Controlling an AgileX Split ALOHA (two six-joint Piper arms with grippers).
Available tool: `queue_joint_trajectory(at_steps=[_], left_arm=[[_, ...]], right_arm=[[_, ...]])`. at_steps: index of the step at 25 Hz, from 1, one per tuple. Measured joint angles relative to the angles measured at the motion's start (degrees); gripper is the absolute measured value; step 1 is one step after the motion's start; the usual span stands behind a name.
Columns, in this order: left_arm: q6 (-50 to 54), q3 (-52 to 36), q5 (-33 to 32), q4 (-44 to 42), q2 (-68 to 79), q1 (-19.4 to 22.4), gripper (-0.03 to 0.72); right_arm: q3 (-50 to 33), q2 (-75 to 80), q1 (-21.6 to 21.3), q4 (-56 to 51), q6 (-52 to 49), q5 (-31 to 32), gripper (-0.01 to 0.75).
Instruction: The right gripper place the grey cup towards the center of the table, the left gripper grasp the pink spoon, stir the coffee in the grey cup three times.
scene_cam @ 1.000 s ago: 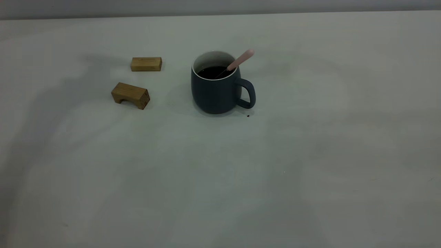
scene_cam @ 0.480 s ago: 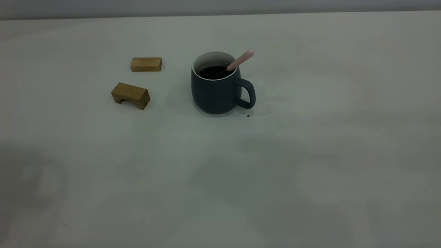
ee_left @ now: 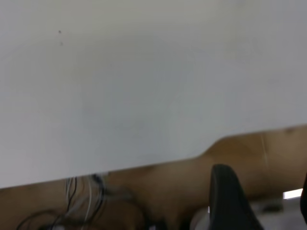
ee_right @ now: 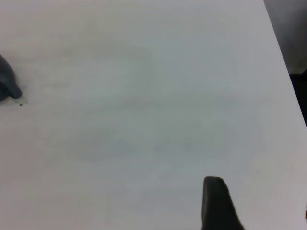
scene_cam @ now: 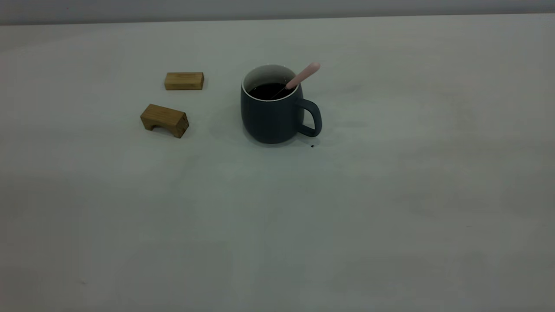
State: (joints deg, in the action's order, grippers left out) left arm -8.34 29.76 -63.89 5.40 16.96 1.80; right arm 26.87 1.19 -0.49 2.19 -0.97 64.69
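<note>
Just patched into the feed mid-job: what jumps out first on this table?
The grey cup stands near the middle of the table, holding dark coffee, with the pink spoon leaning on its rim above the handle. Left of it lie two wooden blocks, apart from the cup. Neither gripper appears in the exterior view.

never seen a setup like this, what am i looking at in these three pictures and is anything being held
A two-armed table robot, shown by three cameras. The wide picture faces the off-white table: a dark blue-grey mug of black coffee with a pink-handled spoon leaning inside, and two tan wooden blocks beside it. The other two pictures come from cameras on each arm's wrist. One dark finger of the left hand shows off the table's edge; one finger of the right hand hangs over bare table. Nothing is held.
</note>
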Motion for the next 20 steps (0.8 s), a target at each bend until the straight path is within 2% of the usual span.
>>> queue_joint_trajectory(at_steps=[3,10,20], left_arm=[[0.11,-1.53,-0.40,0.43,-7.56,1.63,0.436],[0.11,-1.75,-0.81,0.56,-17.01,1.74,0.436],[0.11,-1.75,-1.10,0.56,-18.02,1.74,0.436]], right_arm=[[0.00,0.00,0.00,0.00,0.00,0.00,0.470],[0.00,0.00,0.00,0.00,0.00,0.00,0.470],[0.00,0.00,0.00,0.00,0.00,0.00,0.470]])
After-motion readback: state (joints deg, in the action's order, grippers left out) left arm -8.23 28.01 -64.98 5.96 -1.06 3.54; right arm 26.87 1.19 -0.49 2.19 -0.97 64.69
